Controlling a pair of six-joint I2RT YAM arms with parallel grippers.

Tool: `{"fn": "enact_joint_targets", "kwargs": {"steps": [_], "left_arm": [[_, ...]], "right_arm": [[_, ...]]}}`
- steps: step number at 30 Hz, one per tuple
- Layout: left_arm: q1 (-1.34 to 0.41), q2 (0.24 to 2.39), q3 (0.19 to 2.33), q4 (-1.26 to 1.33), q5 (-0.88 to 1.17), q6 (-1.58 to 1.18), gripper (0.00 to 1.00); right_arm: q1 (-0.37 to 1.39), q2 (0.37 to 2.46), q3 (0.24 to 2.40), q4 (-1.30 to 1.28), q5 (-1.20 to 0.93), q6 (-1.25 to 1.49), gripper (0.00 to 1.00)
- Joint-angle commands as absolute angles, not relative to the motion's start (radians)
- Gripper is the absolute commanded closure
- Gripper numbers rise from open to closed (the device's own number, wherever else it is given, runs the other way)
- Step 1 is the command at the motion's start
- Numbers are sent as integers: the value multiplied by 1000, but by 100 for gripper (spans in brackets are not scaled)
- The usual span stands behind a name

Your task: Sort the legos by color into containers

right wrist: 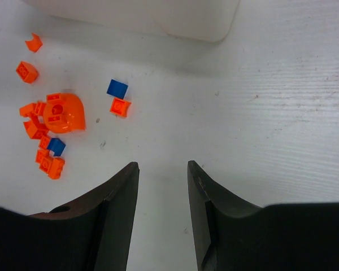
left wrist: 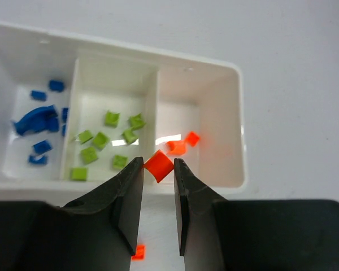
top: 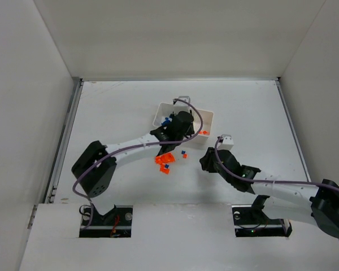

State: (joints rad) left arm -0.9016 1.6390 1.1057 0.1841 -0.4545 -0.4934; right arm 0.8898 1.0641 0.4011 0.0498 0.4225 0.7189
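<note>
top external: high over the near edge, looking down on the whole table (top: 260, 113). left wrist: close above the tray (left wrist: 229, 113). right wrist: low over loose legos (right wrist: 59, 113), sharing the tray's edge.

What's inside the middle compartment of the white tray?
About eight lime green bricks, no other colors. One near corner is hidden behind the left gripper, which holds an orange brick.

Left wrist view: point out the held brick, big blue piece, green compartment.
held brick (left wrist: 158, 165), left wrist, top face
big blue piece (left wrist: 31, 119), left wrist, curved middle
green compartment (left wrist: 116, 76), left wrist, back wall
</note>
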Motion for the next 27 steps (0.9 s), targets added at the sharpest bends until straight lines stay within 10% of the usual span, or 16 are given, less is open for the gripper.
{"fn": "enact_joint_targets", "kwargs": {"steps": [1,11,27], "left_arm": [[-906,1738,1244,265,-377,-454,84],[-890,1884,1385,264,-376,-453,65],[-811,1560,974,275,-383,-538,63]], "right_arm": [[887,1017,376,46,445,770,55],[886,1022,385,52,440,756,55],[927,1364,552,173,400,689,51]]}}
